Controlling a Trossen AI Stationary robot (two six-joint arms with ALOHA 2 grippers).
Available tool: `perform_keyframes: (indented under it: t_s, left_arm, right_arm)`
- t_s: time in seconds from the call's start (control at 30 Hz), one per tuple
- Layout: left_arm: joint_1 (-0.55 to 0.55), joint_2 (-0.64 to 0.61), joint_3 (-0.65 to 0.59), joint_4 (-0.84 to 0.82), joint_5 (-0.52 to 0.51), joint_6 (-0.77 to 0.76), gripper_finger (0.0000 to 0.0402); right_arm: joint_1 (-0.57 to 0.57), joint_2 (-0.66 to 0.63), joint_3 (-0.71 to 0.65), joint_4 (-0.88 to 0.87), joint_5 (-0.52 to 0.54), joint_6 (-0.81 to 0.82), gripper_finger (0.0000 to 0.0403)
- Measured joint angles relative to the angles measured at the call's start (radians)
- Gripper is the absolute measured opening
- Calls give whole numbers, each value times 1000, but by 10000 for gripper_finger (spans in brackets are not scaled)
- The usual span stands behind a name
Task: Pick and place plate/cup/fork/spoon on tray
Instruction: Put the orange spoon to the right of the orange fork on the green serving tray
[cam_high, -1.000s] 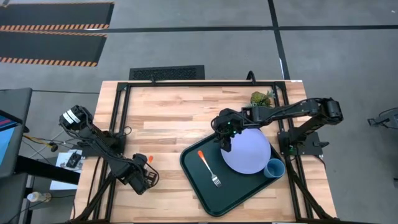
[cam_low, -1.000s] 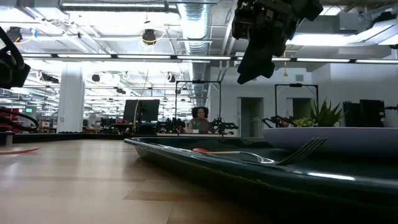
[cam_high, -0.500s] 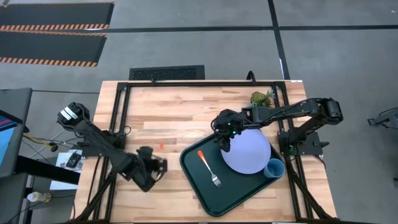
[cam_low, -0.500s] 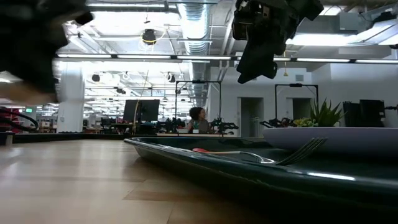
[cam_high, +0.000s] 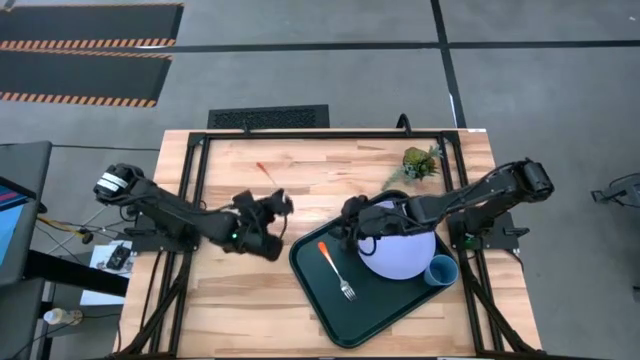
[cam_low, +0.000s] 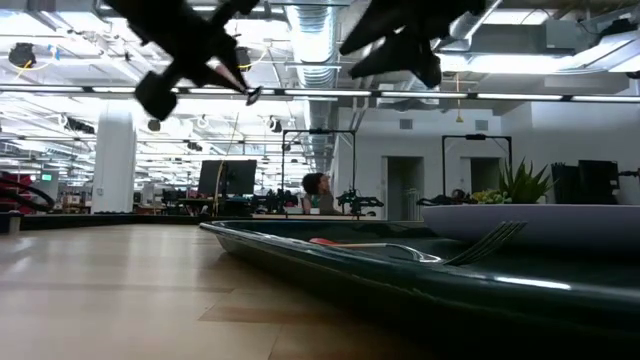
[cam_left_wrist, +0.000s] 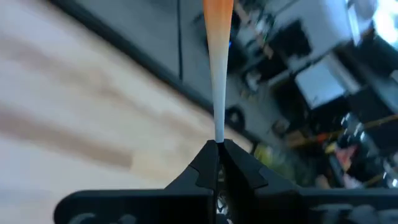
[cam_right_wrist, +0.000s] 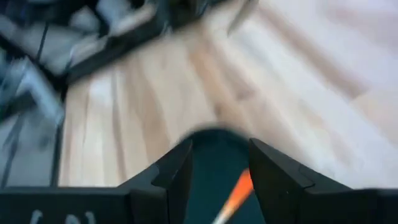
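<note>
The dark tray (cam_high: 322, 302) lies at the table's right near part. On it rest the pale plate (cam_high: 402, 250), the blue cup (cam_high: 441, 270) and the fork (cam_high: 335, 268). My left gripper (cam_high: 268, 202) is left of the tray, high above the wood, and is shut on the spoon (cam_left_wrist: 217, 74). The spoon's orange handle end (cam_high: 262, 169) points toward the far edge, and its bowl is hidden. My right gripper (cam_high: 352, 226) is open and empty over the tray's far left part, beside the plate. The fork's orange handle (cam_right_wrist: 235, 198) shows between its fingers. My left gripper pinches the spoon's silver metal shank (cam_left_wrist: 218, 132) between its two fingertips. The spoon stands crosswise to the fingers, its orange handle away from the gripper. The spoon is lifted clear of the table. The fingers hide its bowl.
A small green plant (cam_high: 421, 160) stands at the table's far right. Black frame rails (cam_high: 300, 135) run along the far and side edges. Bare wood (cam_high: 240, 300) lies left of the tray. In the low view a person (cam_low: 318, 190) shows far off in the room.
My left gripper, shut on the spoon, has swung from the table's near left part up and toward the far right, close to the tray's left side. The spoon has gone with it, clear of the table. My right gripper has tipped from pointing down to a more level pose and has shifted slightly left.
</note>
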Motion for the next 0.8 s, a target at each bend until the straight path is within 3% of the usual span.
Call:
perform_keyframes:
  t_s: [0.13,0.27,0.5,0.8]
  left_arm:
    - [54,0,0,231,-24,219,0]
    - [92,0,0,449,61,528,0]
    - [144,0,0,699,160,864,0]
    - [156,1,0,776,234,927,0]
  right_arm:
    - [25,0,0,67,178,15,170]
    - [18,0,0,118,276,8,161]
    - [-33,3,0,141,264,8,153]
    - [-91,3,0,162,218,8,162]
